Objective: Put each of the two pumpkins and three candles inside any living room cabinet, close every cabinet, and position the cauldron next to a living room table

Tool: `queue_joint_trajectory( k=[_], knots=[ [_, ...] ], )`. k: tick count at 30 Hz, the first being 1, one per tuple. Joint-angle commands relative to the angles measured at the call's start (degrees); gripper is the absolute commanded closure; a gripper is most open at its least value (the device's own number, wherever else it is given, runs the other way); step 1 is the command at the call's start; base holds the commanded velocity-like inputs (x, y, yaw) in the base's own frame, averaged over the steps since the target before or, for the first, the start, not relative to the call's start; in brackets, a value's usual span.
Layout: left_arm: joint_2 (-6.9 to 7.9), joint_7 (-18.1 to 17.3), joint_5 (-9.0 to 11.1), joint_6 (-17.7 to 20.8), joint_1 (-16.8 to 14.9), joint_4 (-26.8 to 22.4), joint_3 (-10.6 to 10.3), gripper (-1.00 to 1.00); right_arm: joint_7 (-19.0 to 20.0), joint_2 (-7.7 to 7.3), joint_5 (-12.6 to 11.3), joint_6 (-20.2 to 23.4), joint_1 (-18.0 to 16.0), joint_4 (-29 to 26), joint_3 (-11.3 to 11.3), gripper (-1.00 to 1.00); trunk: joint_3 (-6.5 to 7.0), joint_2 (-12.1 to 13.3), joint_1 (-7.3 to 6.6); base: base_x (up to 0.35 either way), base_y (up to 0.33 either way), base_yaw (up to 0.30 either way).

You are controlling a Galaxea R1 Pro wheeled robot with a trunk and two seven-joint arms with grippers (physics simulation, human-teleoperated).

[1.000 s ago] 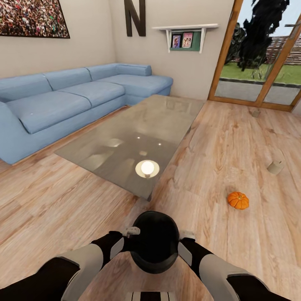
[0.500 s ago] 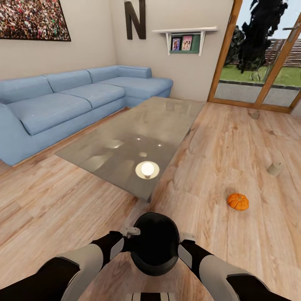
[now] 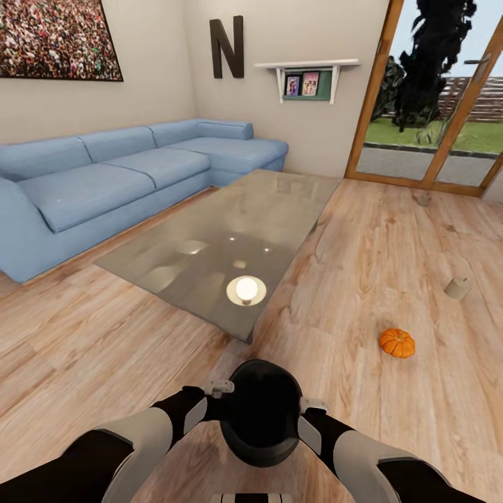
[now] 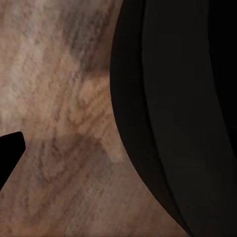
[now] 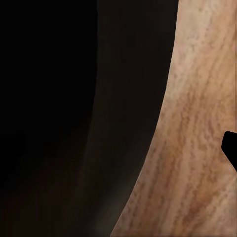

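Orange pumpkin (image 3: 397,343) w/ open floor (image 3: 363,237) around

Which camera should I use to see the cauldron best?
The head view: the cauldron sits whole between both forearms on the wood floor, just short of the glass table. The left wrist view catches a dark curved slice of its wall; the right wrist view likewise gives one blurred black edge, no outline.

One legible character is present: a large dark capital letter "N" (image 3: 228,47), mounted on the beige wall (image 3: 161,63) at 12 o'clock in the head view. The framed pictures (image 3: 302,84) on the wall shelf (image 3: 307,64) at 1 o'clock are too small to show any readable text.
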Motion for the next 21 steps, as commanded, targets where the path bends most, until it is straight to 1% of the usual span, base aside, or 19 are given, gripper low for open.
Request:
queue_joint_trajectory(
  k=[1,3,21],
  knots=[
    [0.00,0.0,0.4,0.2,0.0,0.0,-0.9,-1.00,-0.3,0.02,-0.4,0.3,0.0,-0.1,0.0,-1.00,-0.05,0.0,-0.01,0.000,0.000,0.000],
    [0.00,0.0,0.4,0.2,0.0,0.0,-0.9,-1.00,-0.3,0.02,-0.4,0.3,0.0,-0.1,0.0,-1.00,-0.05,0.0,-0.01,0.000,0.000,0.000],
    [0.00,0.1,0.4,0.3,0.0,0.0,-0.9,-1.00,-0.3,0.02,-0.4,0.3,0.0,-0.1,0.0,-1.00,3.94,0.2,-0.48,0.000,0.000,0.000]
  ],
)
